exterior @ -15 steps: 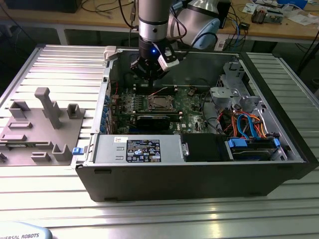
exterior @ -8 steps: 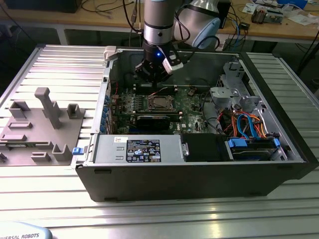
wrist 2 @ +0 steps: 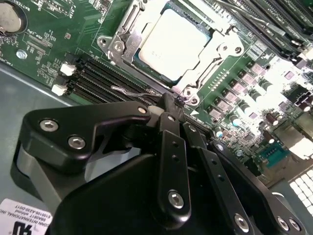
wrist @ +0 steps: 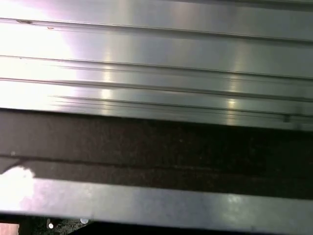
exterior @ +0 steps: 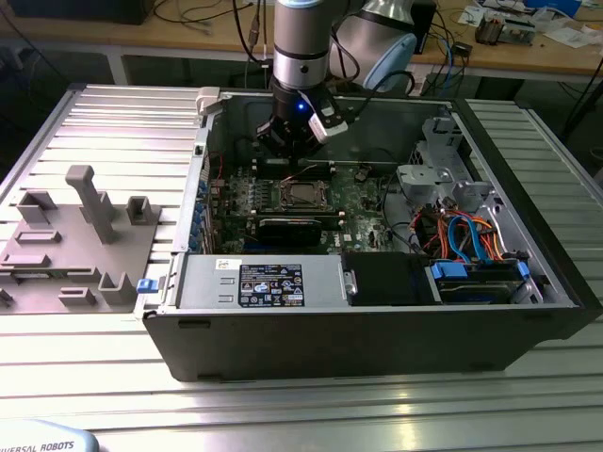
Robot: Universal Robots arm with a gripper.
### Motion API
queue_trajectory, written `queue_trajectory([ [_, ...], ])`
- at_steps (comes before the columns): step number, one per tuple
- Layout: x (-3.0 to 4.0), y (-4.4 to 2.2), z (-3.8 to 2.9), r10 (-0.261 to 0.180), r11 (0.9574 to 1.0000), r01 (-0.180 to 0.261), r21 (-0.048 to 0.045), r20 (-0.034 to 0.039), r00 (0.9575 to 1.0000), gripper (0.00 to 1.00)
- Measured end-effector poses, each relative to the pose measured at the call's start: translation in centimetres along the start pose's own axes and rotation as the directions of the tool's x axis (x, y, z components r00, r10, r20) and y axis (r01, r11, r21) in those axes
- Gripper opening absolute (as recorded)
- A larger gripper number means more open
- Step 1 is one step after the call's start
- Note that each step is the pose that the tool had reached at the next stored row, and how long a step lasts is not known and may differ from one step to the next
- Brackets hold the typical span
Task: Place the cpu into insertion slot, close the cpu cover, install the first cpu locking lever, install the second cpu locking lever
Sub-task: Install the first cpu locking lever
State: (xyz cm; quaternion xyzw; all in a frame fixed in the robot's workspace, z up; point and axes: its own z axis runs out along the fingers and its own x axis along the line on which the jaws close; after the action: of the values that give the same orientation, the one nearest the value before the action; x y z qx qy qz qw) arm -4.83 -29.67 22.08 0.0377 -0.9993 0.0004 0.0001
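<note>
Beside the slot [wrist 2: 171,49], where the cpu [wrist 2: 173,44] sits under the cover [wrist 2: 215,54], the gripper [wrist 2: 171,105], pressed together, works a lever [wrist 2: 134,90]; judging by this, step 3.

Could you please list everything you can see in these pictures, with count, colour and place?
computer case: one, black, open, on the slatted metal table.
circuit board: one, green, on the case floor.
cpu: one, silver-grey, seated in the insertion slot on the board.
cpu cover: one, silver, down around the cpu.
memory slots: several, black, beside the slot.
cables: several, blue and orange, toward the exterior view's right.
fixture tray: one, grey, exterior view's left.
end effector: one, black, fingers together, above the board beside the slot.
</note>
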Motion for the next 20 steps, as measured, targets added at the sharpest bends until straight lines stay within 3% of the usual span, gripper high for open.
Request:
queue_trajectory([
  [8, -1.16, -0.03, 0.85, -0.003, 1.0, 0.003, 0.0001, -0.0007, 1.0, 0.11],
  [20, -1.8, -0.13, 1.82, -0.003, 1.0, 0.003, 0.0029, -0.0015, 1.0, 0.11],
])
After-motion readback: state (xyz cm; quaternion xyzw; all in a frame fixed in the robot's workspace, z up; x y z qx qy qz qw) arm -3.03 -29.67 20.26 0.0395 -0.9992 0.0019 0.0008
